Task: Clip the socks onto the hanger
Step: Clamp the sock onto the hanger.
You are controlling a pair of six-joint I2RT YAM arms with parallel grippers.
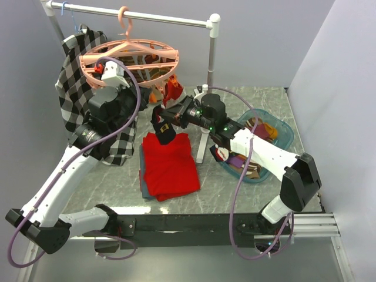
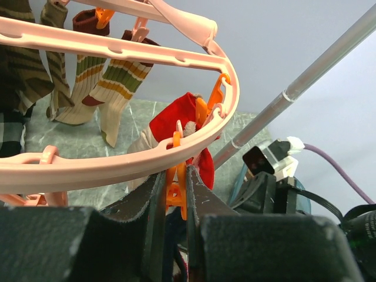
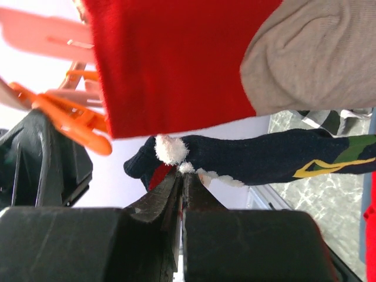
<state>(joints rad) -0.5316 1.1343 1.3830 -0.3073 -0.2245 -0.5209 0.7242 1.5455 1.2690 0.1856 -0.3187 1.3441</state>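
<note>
My left gripper nearly closed, pinching orange clip under hanger, clip partly hidden; right gripper clamped on navy sock.

Hanger on rail; cloth before it, tub right

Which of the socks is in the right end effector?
The navy sock with white pom-poms and a yellow-green pattern, pinched in the right end effector; the red and grey sock hangs on the hanger instead.

Overhead view from behind; two close wrist views; hanger common to all.
</note>
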